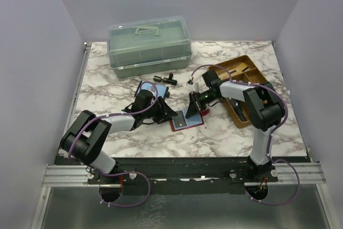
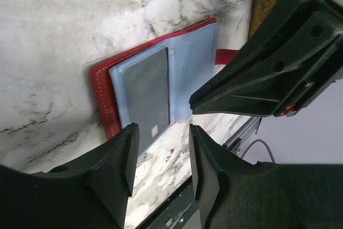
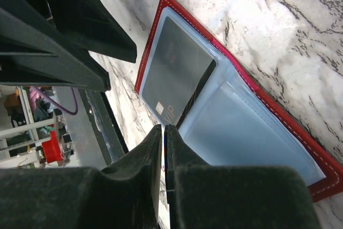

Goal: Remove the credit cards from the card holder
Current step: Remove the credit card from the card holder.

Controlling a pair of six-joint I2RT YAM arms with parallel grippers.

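The red card holder (image 1: 175,126) lies open on the marble, blue inner panels up; it also shows in the left wrist view (image 2: 102,92) and the right wrist view (image 3: 257,90). A grey credit card (image 2: 146,92) marked VIP (image 3: 174,60) sits in one pocket. My right gripper (image 1: 194,106) (image 3: 163,128) is shut over the wallet, and a thin dark card edge (image 3: 198,92) lies beside its fingertips. My left gripper (image 1: 169,113) (image 2: 161,132) is open and empty, just off the wallet's left edge.
A green lidded box (image 1: 149,45) stands at the back. A wooden tray (image 1: 236,63) is at the right, under my right arm. A small black part (image 1: 165,79) and a dark-edged blue case (image 1: 146,86) lie behind my left arm. The table's front rail is near.
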